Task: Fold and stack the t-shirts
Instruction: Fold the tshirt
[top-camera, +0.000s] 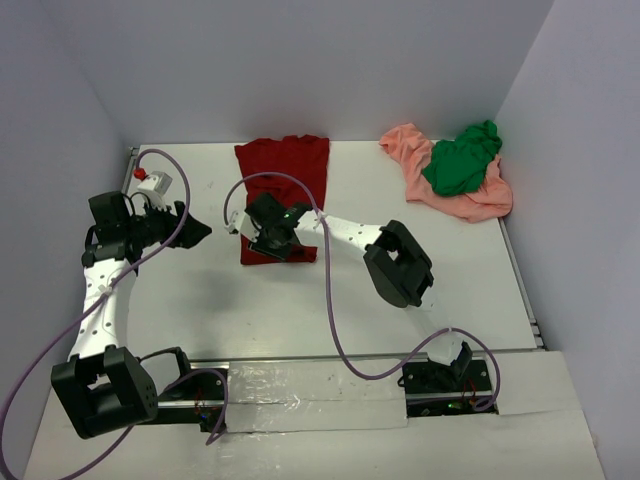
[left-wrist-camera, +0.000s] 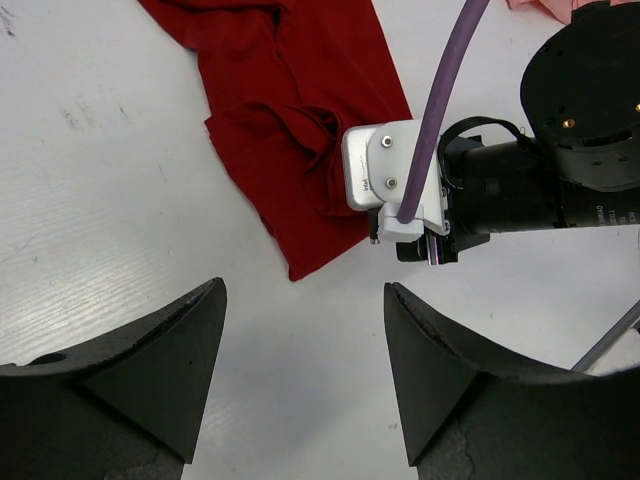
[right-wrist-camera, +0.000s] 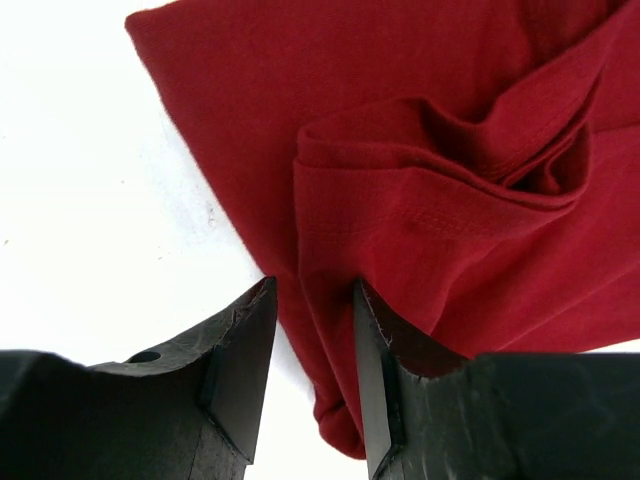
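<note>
**Item 1. Bench (top-camera: 300, 320).** White top, with both arm bases bolted at its near edge.

**Item 2. Left arm (top-camera: 100, 300).** Reaches up the left side. The left jaws are spread wide and empty. They hang over bare bench just beside the red shirt's left edge and touch no cloth.

**Item 3. Right arm (top-camera: 400, 265).** Reaches across toward the middle. The right jaws are set down at the near end of the red shirt, a narrow gap apart. In the wrist view a doubled edge of cloth lies against the inner face of one finger, with white bench showing in the rest of the gap. Nothing is pinched yet.

**Item 4. Dark red shirt (top-camera: 290, 160).** Lies mid-bench as a long strip running to the far edge. Its near end is rumpled into a raised fold (right-wrist-camera: 430, 150).

**Item 5. Pink shirt (top-camera: 475, 205).** Crumpled at the far right, well apart from the red one.

**Item 6. Green shirt (top-camera: 462, 162).** Bunched on top of the pink one.

**Step in hand (judged).** The first garment is being folded and a grip is being taken on its near end. Nothing is stacked and two shirts lie untouched.

**Next move calls for.** The right jaws should press together on every layer of that edge, not just the top one. The end then needs lifting clear and carrying toward the far hem without dragging the strip askew. The left jaws are placed to steady or take the other corner.
</note>
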